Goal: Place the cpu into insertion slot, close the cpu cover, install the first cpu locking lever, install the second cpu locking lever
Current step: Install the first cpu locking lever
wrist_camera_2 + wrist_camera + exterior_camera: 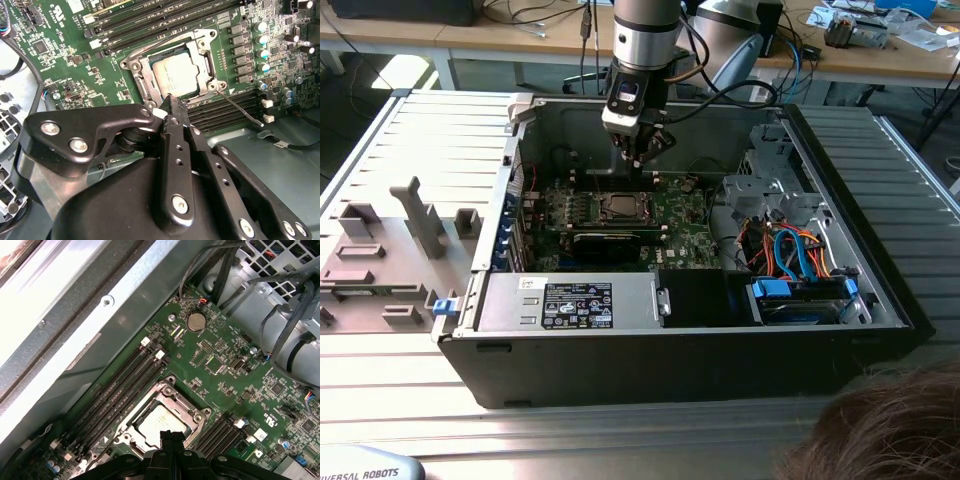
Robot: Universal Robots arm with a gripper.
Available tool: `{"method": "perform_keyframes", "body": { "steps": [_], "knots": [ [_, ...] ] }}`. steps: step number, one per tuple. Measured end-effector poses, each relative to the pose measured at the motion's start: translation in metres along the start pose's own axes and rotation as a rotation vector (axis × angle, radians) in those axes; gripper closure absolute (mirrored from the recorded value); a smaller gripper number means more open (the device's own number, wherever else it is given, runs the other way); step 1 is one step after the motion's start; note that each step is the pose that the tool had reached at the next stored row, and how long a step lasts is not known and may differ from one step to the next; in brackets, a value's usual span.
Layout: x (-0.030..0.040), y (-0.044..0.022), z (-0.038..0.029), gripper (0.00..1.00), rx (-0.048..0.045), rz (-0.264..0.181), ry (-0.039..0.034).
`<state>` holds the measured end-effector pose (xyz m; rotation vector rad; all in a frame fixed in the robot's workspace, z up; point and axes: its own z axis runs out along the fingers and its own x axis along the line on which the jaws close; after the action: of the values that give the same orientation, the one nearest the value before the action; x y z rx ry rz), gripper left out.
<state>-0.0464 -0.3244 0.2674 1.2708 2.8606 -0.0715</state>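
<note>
Gripper [170,102], black, closest to the lens in both wrist views: fingers pressed together, nothing seen between them, tips just beside the rim of the insertion slot [129,64]; whether they touch it cannot be told. Exterior view, from its left: grey fixture plate [380,250] with upright blocks, at nine o'clock of the computer case [620,370]; case open, lying flat; green motherboard [680,215] inside; gripper hanging at twelve o'clock of the slot, near the far wall; drive cage with orange and blue cables [800,260] at three o'clock of the slot; dark hair of a person [880,430] at five o'clock, outside the case. Task status, as judged: step one done, cpu [175,75] seated in the slot; step two apparently done, cpu cover [145,75] lying flat around the chip, which shows through its window. Steps three and four look outstanding: one thin locking lever [240,107] stands out free from the slot's corner, unlatched; the other lever cannot be made out with certainty. Cpu: small flat square, silver-grey metal top, level, no damage visible.
</note>
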Motion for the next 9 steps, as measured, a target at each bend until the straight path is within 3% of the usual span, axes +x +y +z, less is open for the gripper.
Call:
{"method": "perform_keyframes", "body": {
  "steps": [9],
  "knots": [
    [0.0000,0.0000,0.0000,0.89,-0.0004,-0.015,-0.0005]
  ]
}}
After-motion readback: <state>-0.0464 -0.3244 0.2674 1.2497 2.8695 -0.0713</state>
